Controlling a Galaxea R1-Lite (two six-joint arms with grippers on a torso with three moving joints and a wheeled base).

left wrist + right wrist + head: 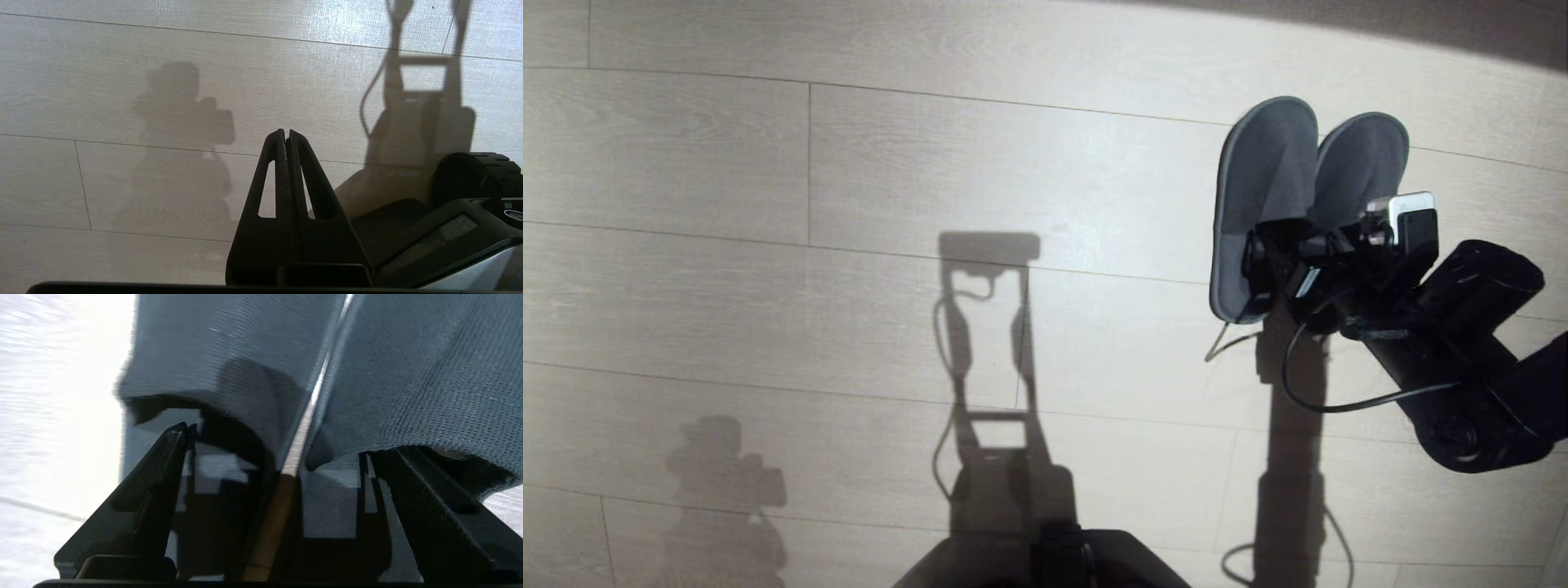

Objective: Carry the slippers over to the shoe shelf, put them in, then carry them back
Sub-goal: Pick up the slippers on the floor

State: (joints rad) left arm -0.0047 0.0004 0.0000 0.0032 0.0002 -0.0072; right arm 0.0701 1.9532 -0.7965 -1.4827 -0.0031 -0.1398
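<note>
Two grey-blue slippers lie side by side on the pale plank floor at the right of the head view, the left slipper [1262,180] beside the right slipper [1364,151]. My right gripper [1286,257] hangs low over their open ends, jaws open wide. In the right wrist view the right gripper [282,445] straddles the narrow strip of floor between the pair. One finger [163,457] points at the mouth of one band [229,343]; the other finger [416,486] reaches under the other band [416,375]. My left gripper [286,134] is shut on nothing, parked above bare floor. The shoe shelf is out of view.
My dark base [1078,555] shows at the bottom middle of the head view. A black cable [1339,404] loops under the right forearm. Shadows of the arms and torso fall across the plank floor [768,245].
</note>
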